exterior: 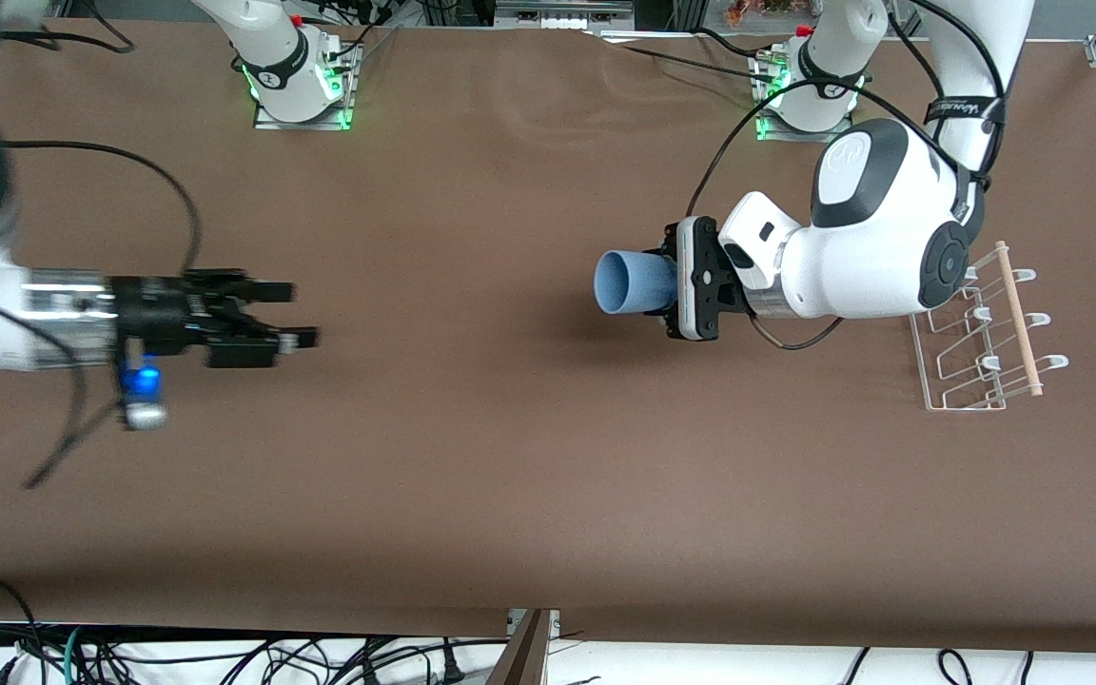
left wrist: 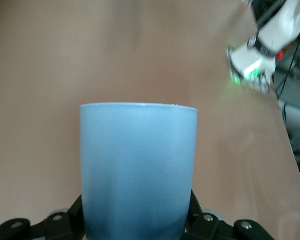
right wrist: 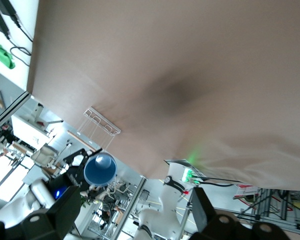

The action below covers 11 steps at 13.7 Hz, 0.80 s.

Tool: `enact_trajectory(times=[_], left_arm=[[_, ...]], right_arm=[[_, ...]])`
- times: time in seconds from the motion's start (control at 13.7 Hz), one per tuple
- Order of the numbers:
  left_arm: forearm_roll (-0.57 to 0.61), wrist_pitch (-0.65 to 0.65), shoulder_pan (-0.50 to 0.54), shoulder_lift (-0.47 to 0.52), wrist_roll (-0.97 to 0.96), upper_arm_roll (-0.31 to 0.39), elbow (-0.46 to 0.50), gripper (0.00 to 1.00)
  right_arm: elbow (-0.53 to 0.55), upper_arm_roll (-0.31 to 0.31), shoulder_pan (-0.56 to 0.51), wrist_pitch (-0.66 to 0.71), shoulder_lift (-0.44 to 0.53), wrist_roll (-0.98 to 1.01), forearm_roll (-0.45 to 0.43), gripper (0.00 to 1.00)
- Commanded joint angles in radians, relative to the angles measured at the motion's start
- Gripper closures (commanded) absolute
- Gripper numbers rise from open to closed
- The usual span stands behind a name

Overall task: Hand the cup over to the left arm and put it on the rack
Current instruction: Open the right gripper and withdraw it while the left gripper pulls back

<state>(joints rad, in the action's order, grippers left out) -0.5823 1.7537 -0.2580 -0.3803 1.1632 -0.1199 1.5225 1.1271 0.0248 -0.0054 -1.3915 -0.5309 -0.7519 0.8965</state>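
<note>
The light-blue cup point(exterior: 632, 283) is held sideways in the air over the middle of the table, its open mouth toward the right arm's end. My left gripper point(exterior: 667, 285) is shut on its base end; in the left wrist view the cup point(left wrist: 138, 170) fills the space between the black fingers point(left wrist: 70, 217). My right gripper point(exterior: 305, 314) is open and empty, over the table toward the right arm's end, well apart from the cup. The right wrist view shows the cup point(right wrist: 100, 168) far off. The white wire rack point(exterior: 981, 333) with its wooden rod stands at the left arm's end.
The brown table point(exterior: 472, 457) carries nothing else in view. The two arm bases point(exterior: 296, 76) stand along the edge farthest from the front camera. Cables hang below the nearest table edge.
</note>
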Motion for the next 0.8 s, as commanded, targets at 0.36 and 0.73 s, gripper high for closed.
enact_trajectory(times=[0.36,0.73], left_arm=[[0.65,-0.296,-0.001,0.035,-0.201,-0.004,-0.039,1.0],[1.078,-0.549,-0.007,0.023,-0.332,-0.007,-0.031,1.0]], right_arm=[[0.002,0.021,-0.059,0.026,0.048,0.077,-0.24,0.01],[0.334,0.13,-0.024,-0.239,0.27,0.108,-0.578,0.01]])
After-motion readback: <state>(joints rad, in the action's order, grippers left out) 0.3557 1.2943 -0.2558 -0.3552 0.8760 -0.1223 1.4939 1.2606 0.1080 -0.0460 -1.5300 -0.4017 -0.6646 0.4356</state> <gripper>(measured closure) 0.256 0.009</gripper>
